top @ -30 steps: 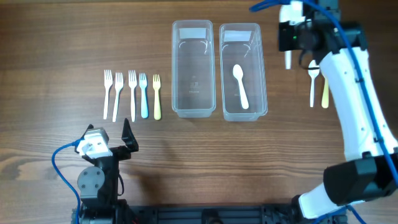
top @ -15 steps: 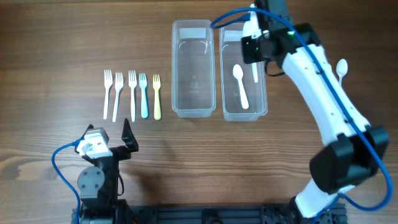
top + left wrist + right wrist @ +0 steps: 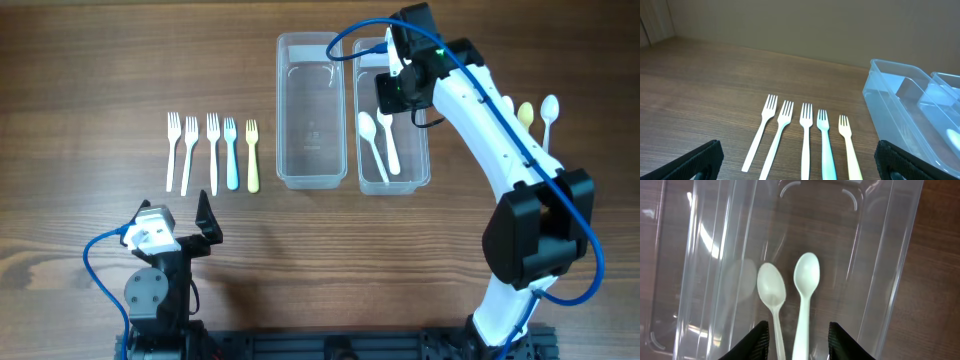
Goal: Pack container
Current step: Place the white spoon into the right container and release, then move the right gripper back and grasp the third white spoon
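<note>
Overhead, our right hand (image 3: pixel 385 100) hangs partly open and empty above the right container (image 3: pixel 392 188), which holds two spoons (image 3: pixel 367 127). The loose spoons (image 3: pixel 548 105) lie to its right on the surface (image 3: pixel 100 60), handles parallel to the container and nearest this arm.

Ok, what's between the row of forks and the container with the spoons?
Another clear container, with nothing in it, stands between the forks and the spoon container; the overhead view shows it.
</note>
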Robot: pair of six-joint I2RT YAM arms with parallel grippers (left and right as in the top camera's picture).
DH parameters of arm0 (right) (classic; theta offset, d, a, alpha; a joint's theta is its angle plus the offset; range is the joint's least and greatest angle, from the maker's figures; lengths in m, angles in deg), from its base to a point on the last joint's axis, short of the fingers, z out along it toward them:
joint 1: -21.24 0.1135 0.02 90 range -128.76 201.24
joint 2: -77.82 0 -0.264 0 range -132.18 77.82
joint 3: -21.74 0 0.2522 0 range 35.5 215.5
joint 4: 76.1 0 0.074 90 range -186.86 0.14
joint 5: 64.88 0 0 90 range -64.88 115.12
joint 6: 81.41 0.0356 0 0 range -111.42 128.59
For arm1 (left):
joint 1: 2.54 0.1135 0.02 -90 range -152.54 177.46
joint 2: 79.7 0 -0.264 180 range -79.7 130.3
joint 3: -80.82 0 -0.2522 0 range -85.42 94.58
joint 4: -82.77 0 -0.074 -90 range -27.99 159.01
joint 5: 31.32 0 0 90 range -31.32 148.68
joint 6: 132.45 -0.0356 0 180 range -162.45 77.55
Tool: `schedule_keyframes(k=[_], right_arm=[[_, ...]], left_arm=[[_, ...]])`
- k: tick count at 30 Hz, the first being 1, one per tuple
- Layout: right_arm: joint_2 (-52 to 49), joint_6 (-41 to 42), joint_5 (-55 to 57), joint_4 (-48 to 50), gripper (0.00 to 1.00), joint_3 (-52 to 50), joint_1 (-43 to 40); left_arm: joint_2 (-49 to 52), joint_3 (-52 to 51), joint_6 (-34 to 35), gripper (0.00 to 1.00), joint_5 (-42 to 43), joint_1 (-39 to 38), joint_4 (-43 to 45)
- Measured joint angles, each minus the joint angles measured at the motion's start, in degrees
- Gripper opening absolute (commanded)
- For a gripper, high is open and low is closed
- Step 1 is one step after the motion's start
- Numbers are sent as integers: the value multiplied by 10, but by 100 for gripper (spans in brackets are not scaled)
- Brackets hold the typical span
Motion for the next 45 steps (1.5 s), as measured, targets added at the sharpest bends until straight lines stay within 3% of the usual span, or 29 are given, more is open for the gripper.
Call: schedule_keyframes(k=[8,15,26,36,45], right_arm=[[81,4,62,-52,39,20,-51],[128,4,97,-89,39,31,-177],[57,-20,80,-42,39,-1,-290],[-55,-28,66,-33,39,-3,-297],[-91,-29,64,-26,39,-17,-297]], left_arm=[[0,0,0,100,0,0,0],[0,0,0,100,0,0,0],[0,0,0,100,0,0,0],[0,0,0,100,0,0,0],[0,0,0,100,0,0,0]])
